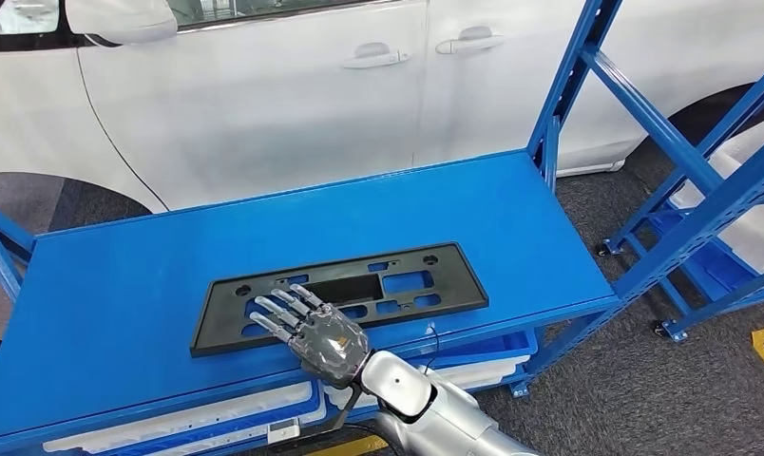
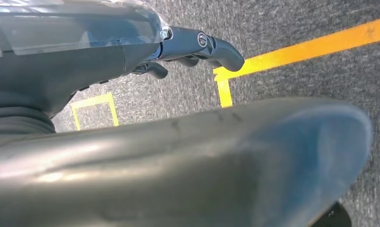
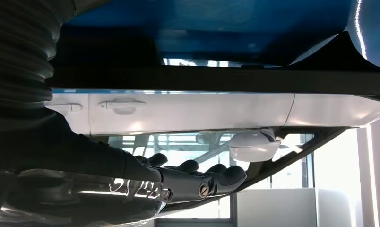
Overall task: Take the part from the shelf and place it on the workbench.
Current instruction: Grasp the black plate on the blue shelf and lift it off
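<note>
Flat black part [image 1: 340,293] at bench [image 1: 122,313] centre; right hand [image 1: 307,328] at its 6 o'clock edge, fingers spread flat, gripping nothing. Left hand [image 2: 197,47] hanging above floor, grasp indeterminate.

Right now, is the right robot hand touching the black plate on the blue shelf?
Cannot tell. In the head view the right robot hand overlaps the black plate's near edge, fingers spread over it, but neither contact nor a gap shows plainly.

A blue worktop [image 1: 122,313] on a blue steel frame stands beside a white car [image 1: 264,95]. A flat black part [image 1: 378,285] with cut-outs lies on it near the front edge. Grey carpet floor [image 1: 635,380] lies beneath.
</note>
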Controlling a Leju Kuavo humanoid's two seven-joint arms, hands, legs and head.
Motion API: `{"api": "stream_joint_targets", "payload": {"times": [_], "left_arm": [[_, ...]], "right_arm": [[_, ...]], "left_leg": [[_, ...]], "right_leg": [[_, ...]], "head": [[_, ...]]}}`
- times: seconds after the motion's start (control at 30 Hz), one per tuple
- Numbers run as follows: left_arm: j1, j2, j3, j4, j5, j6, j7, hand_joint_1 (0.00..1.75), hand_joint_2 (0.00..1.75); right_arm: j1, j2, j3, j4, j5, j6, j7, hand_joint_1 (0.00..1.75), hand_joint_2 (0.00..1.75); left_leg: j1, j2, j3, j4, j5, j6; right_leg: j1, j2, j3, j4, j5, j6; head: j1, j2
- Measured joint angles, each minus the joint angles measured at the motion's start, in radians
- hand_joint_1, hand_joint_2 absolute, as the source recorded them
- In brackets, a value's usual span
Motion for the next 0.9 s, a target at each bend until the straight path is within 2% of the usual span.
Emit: {"api": "stream_joint_targets", "payload": {"times": [0.03, 0.1, 0.13, 0.17, 0.2, 0.27, 0.3, 0.33, 0.43, 0.5, 0.57, 0.6, 0.63, 0.67, 0.7, 0.73, 0.8, 0.83, 0.9], "left_arm": [[0.0, 0.001, -0.001, 0.0, 0.0, 0.0, 0.0, 0.0, 0.0], [0.0, 0.001, -0.003, 0.0, -0.001, -0.002, 0.001, 0.0, 0.0], [0.0, 0.001, -0.005, 0.0, -0.002, -0.002, 0.003, 0.0, 0.0], [0.0, 0.001, -0.006, 0.0, -0.002, -0.003, 0.004, 0.0, 0.0], [0.0, 0.001, -0.007, 0.0, -0.003, -0.003, 0.006, 0.0, 0.0], [-0.001, 0.004, -0.008, 0.0, -0.003, -0.003, 0.009, 0.0, 0.0], [-0.001, 0.005, -0.01, 0.0, -0.003, -0.003, 0.009, 0.0, 0.0], [-0.003, 0.006, -0.012, 0.0, -0.003, -0.004, 0.009, 0.0, 0.0], [-0.006, 0.007, -0.02, 0.0, -0.006, -0.006, 0.009, 0.0, 0.0], [-0.007, 0.008, -0.028, 0.0, -0.009, -0.008, 0.01, 0.0, 0.0], [-0.009, 0.008, -0.032, 0.0, -0.009, -0.01, 0.01, 0.0, 0.0], [-0.01, 0.009, -0.033, 0.0, -0.009, -0.011, 0.01, 0.0, 0.0], [-0.01, 0.009, -0.035, 0.0, -0.008, -0.012, 0.011, 0.0, 0.0], [-0.01, 0.009, -0.037, 0.0, -0.007, -0.014, 0.012, 0.0, 0.0], [-0.01, 0.009, -0.039, 0.0, -0.005, -0.014, 0.012, 0.0, 0.0], [-0.01, 0.009, -0.041, 0.0, -0.004, -0.015, 0.013, 0.0, 0.0], [-0.011, 0.008, -0.044, 0.0, -0.003, -0.016, 0.013, 0.0, 0.0], [-0.012, 0.008, -0.046, 0.0, -0.003, -0.016, 0.013, 0.0, 0.0], [-0.013, 0.008, -0.049, 0.0, -0.003, -0.016, 0.013, 0.0, 0.0]], "right_arm": [[-0.001, 0.004, 0.0, 0.004, 0.001, -0.002, 0.002, 0.0, 1.75], [-0.003, 0.01, 0.0, 0.016, 0.01, -0.009, 0.014, 0.0, 1.75], [-0.003, 0.012, 0.0, 0.026, 0.018, -0.014, 0.023, 0.0, 1.75], [-0.003, 0.015, 0.0, 0.036, 0.027, -0.02, 0.035, 0.0, 1.75], [-0.003, 0.018, 0.0, 0.046, 0.038, -0.028, 0.045, 0.0, 1.75], [-0.006, 0.026, -0.001, 0.063, 0.06, -0.047, 0.067, 0.0, 1.75], [-0.009, 0.03, -0.002, 0.071, 0.073, -0.057, 0.081, 0.0, 1.75], [-0.013, 0.033, -0.005, 0.08, 0.089, -0.068, 0.097, 0.0, 1.75], [-0.03, 0.042, -0.023, 0.117, 0.148, -0.105, 0.167, 0.01, 1.75], [-0.047, 0.046, -0.042, 0.147, 0.189, -0.126, 0.218, 0.89, 1.75], [-0.069, 0.047, -0.063, 0.181, 0.229, -0.13, 0.269, 1.75, 1.75], [-0.079, 0.048, -0.075, 0.204, 0.246, -0.124, 0.295, 1.75, 1.75], [-0.089, 0.048, -0.089, 0.227, 0.26, -0.114, 0.317, 1.75, 1.75], [-0.098, 0.048, -0.104, 0.249, 0.271, -0.105, 0.335, 1.75, 1.75], [-0.107, 0.048, -0.119, 0.266, 0.278, -0.098, 0.345, 1.75, 1.75], [-0.115, 0.048, -0.131, 0.279, 0.281, -0.094, 0.35, 1.75, 1.75], [-0.131, 0.049, -0.148, 0.298, 0.285, -0.093, 0.354, 1.75, 1.75], [-0.138, 0.049, -0.154, 0.305, 0.287, -0.093, 0.355, 1.75, 1.75], [-0.145, 0.05, -0.163, 0.316, 0.29, -0.093, 0.356, 1.75, 1.75]], "left_leg": [[0.002, 0.0, -0.022, 0.048, -0.028, -0.005], [0.004, 0.0, -0.085, 0.183, -0.091, -0.013], [0.005, 0.0, -0.11, 0.233, -0.105, -0.016], [0.005, 0.0, -0.119, 0.248, -0.099, -0.018], [0.006, 0.0, -0.108, 0.222, -0.073, -0.019], [0.008, 0.0, -0.047, 0.088, -0.001, -0.017], [0.007, 0.0, -0.018, 0.026, 0.023, -0.013], [0.006, -0.001, 0.0, -0.014, 0.034, -0.007], [0.003, -0.003, 0.004, -0.03, 0.034, 0.014], [0.007, -0.002, 0.005, -0.034, 0.037, 0.026], [0.007, 0.0, 0.005, -0.036, 0.04, 0.035], [0.007, 0.0, 0.003, -0.036, 0.04, 0.038], [0.006, 0.0, 0.002, -0.036, 0.04, 0.038], [0.006, -0.001, 0.002, -0.035, 0.04, 0.038], [0.005, -0.001, 0.002, -0.035, 0.04, 0.038], [0.005, -0.002, 0.004, -0.034, 0.04, 0.038], [0.001, -0.002, 0.005, -0.033, 0.038, 0.034], [0.0, -0.002, 0.005, -0.032, 0.037, 0.03], [-0.002, -0.002, 0.003, -0.033, 0.036, 0.019]], "right_leg": [[-0.002, -0.001, 0.002, -0.003, 0.001, -0.004], [-0.001, -0.002, 0.003, -0.003, -0.001, -0.007], [-0.001, -0.003, 0.004, -0.003, -0.001, -0.007], [0.0, -0.002, 0.005, -0.002, -0.002, -0.008], [-0.001, -0.001, 0.007, -0.001, -0.003, -0.007], [0.0, 0.002, 0.011, 0.002, -0.008, -0.002], [0.002, 0.004, 0.01, 0.006, -0.011, 0.002], [0.003, 0.004, 0.009, 0.009, -0.012, 0.007], [0.006, 0.004, 0.005, 0.012, -0.014, 0.021], [0.004, 0.003, -0.008, 0.042, -0.036, 0.031], [0.001, 0.003, -0.057, 0.149, -0.094, 0.04], [-0.001, 0.003, -0.092, 0.22, -0.123, 0.043], [-0.002, 0.003, -0.121, 0.276, -0.141, 0.045], [-0.003, 0.003, -0.136, 0.301, -0.14, 0.045], [-0.003, 0.003, -0.132, 0.289, -0.121, 0.044], [-0.003, 0.003, -0.108, 0.235, -0.087, 0.04], [0.001, 0.002, -0.04, 0.092, -0.024, 0.028], [0.003, 0.001, -0.017, 0.041, -0.008, 0.024], [0.008, 0.001, -0.007, 0.014, -0.005, 0.018]], "head": [[0.0, 0.0], [0.0, 0.0], [0.0, 0.0], [0.0, 0.0], [0.0, 0.0], [0.0, 0.0], [0.0, 0.0], [0.0, 0.0], [0.0, 0.0], [0.0, 0.0], [0.0, 0.0], [0.0, 0.0], [0.0, 0.0], [0.0, 0.0], [0.0, 0.0], [0.0, 0.0], [0.0, 0.0], [0.0, 0.0], [0.0, 0.0]]}}
